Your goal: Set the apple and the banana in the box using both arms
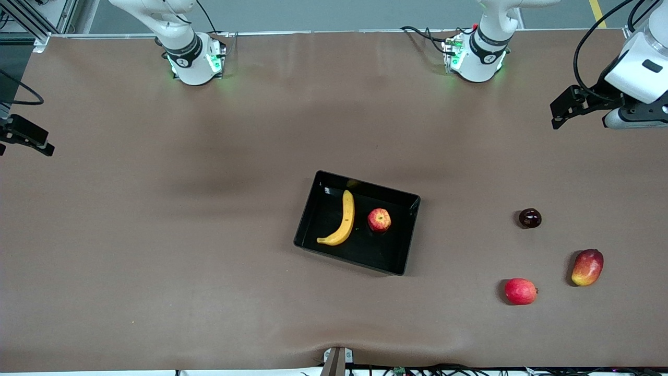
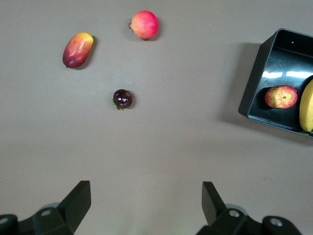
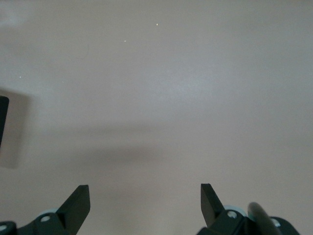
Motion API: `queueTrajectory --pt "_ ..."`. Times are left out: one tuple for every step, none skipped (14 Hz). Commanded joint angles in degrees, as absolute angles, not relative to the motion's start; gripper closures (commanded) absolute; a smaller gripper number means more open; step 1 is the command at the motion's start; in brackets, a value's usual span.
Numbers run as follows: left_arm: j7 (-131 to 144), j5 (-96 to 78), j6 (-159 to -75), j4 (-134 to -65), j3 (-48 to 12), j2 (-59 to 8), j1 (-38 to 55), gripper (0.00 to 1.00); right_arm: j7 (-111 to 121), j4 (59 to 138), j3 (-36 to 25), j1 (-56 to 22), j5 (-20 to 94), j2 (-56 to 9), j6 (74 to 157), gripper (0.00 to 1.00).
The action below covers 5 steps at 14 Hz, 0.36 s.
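The black box [image 1: 384,246] sits mid-table. In it lie the yellow banana [image 1: 343,220] and, beside it toward the left arm's end, the red streaked apple [image 1: 379,220]. My left gripper [image 1: 566,108] is open and empty, raised over bare table at the left arm's end. Its wrist view shows the gripper [image 2: 146,196] wide open, with the box [image 2: 253,95], apple [image 2: 280,97] and part of the banana [image 2: 307,106] off to one side. My right gripper [image 1: 27,137] is open and empty at the right arm's end; its wrist view [image 3: 145,198] shows bare table and a corner of the box [image 3: 2,120].
Three other fruits lie toward the left arm's end: a dark round fruit [image 1: 529,218], a pinkish-red round fruit [image 1: 520,291] and a red-and-yellow mango-like fruit [image 1: 587,267]. They also show in the left wrist view: dark fruit [image 2: 122,99], round fruit [image 2: 145,24], mango-like fruit [image 2: 77,50].
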<state>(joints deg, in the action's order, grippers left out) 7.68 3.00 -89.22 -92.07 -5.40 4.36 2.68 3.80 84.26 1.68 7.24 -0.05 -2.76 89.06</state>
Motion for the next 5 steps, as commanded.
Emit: queueTrajectory --pt "6.4 1.9 -89.2 -92.3 -5.4 5.1 2.2 0.0 3.3 84.3 2.3 8.3 1.2 -1.6 86.6 0.0" --pt "6.5 1.9 -89.2 -92.4 -5.4 5.1 2.2 0.0 3.3 84.3 2.4 8.3 1.2 -1.1 86.0 0.0" --pt "6.7 1.9 -89.2 -92.3 -5.4 5.0 2.2 0.0 3.3 84.3 2.4 8.3 1.2 -0.9 85.6 0.0" --pt "6.9 1.9 -89.2 -92.3 -5.4 5.0 2.1 0.0 3.3 84.3 2.4 8.2 1.2 -0.9 85.6 0.0" --pt "7.1 1.9 -89.2 -92.3 -5.4 4.9 2.2 0.0 3.3 84.3 2.4 8.3 1.2 -0.9 85.6 0.0"
